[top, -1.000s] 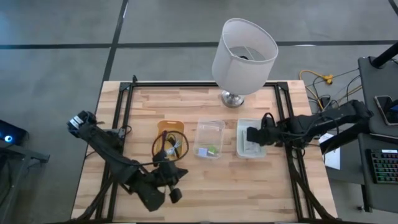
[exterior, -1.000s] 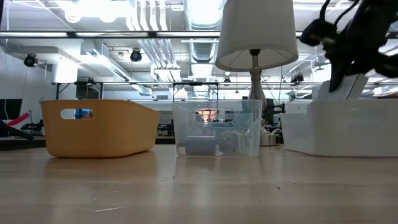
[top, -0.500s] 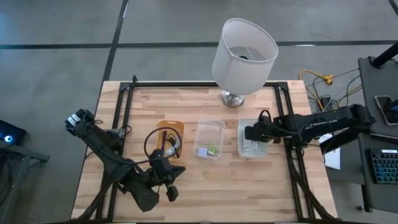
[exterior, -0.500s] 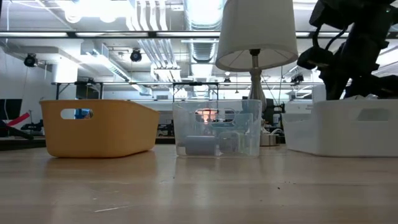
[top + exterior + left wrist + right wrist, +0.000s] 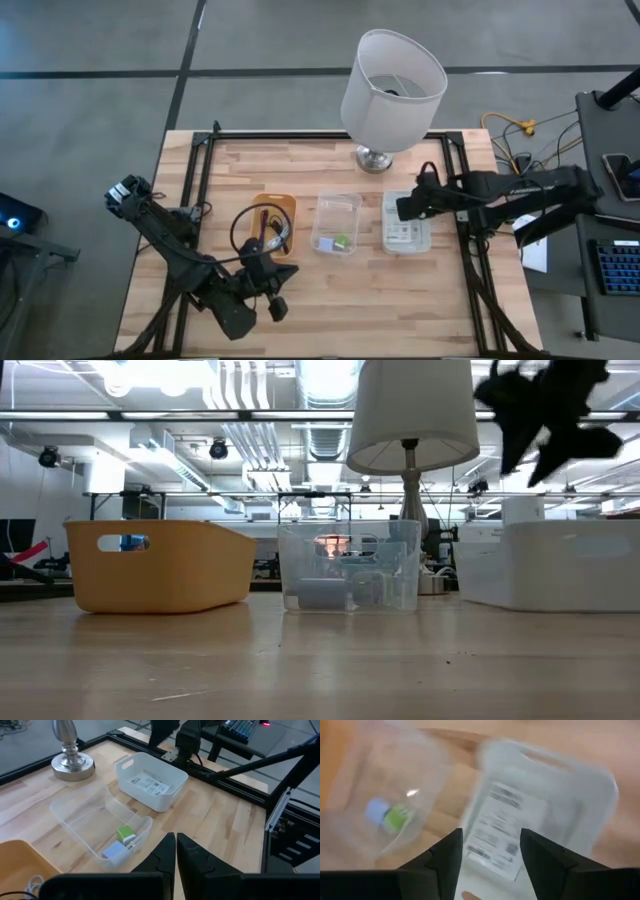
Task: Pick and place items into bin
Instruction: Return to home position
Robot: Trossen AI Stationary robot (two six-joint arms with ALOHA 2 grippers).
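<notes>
Looking straight down, we log the right gripper [image 5: 408, 208] hovering over the white bin [image 5: 406, 249], at the corner toward the lamp [image 5: 393, 88]. The low view shows it raised clear of the rim. Its fingers [image 5: 447, 860] stand wide apart with nothing between them. The left gripper [image 5: 278, 275] sits near the table's [image 5: 380, 300] front edge, just in front of the yellow bin [image 5: 273, 203], pincer pressed closed and empty. A white printed packet [image 5: 147, 782] lies flat in the white bin. The green cube [image 5: 126, 834] and bluish cube [image 5: 114, 851] rest in the clear bin [image 5: 338, 200]. Dark cords [image 5: 262, 232] and a pale cable [image 5: 283, 236] lie in the yellow bin.
</notes>
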